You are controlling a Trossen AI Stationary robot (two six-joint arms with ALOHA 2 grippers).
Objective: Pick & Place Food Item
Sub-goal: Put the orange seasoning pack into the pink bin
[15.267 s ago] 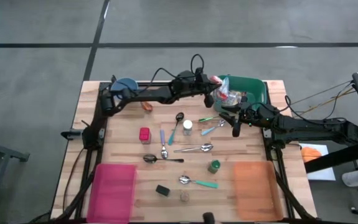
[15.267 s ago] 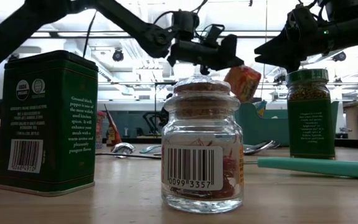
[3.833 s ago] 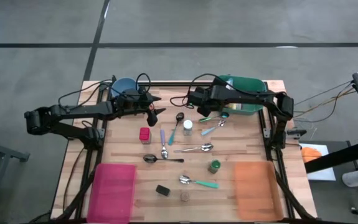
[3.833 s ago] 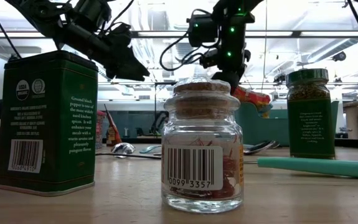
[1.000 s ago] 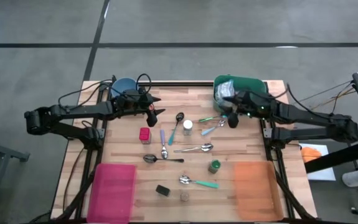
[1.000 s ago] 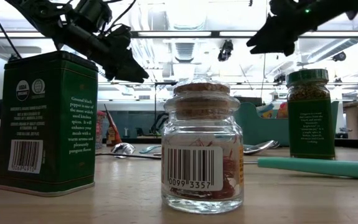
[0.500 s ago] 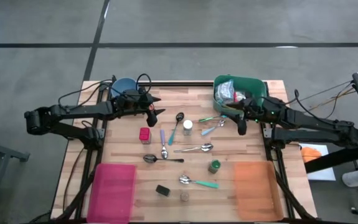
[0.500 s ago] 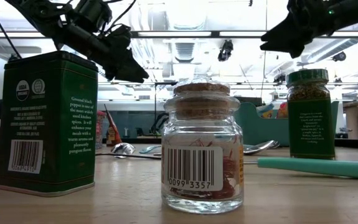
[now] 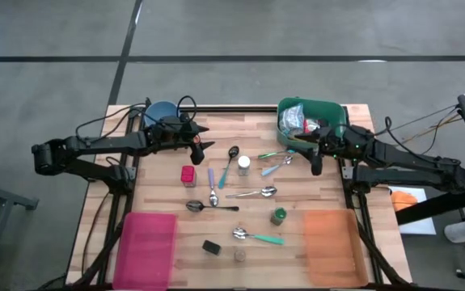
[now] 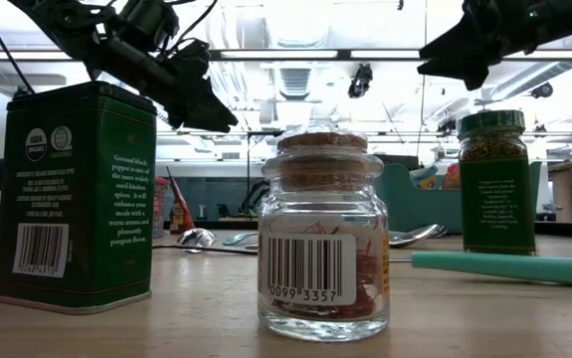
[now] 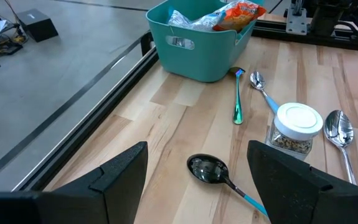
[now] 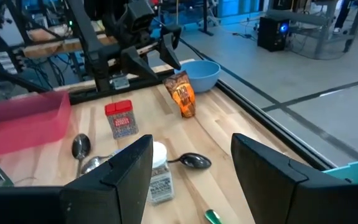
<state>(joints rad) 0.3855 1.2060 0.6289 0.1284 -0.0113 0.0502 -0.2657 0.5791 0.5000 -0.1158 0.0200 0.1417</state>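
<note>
Right tool (image 9: 314,164) backed off from green bin (image 9: 336,113), fingers apart, empty | left tool (image 9: 201,139) parted, empty | orange snack pack (image 12: 183,94) upright on counter (image 9: 329,187) near blue bowl (image 9: 161,112)

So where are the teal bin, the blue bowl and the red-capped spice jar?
teal bin (image 11: 194,53): left wrist view, front wall.
blue bowl (image 12: 202,74): right wrist view, outer side.
red-capped spice jar (image 12: 122,119): right wrist view, its body below the cap.
</note>
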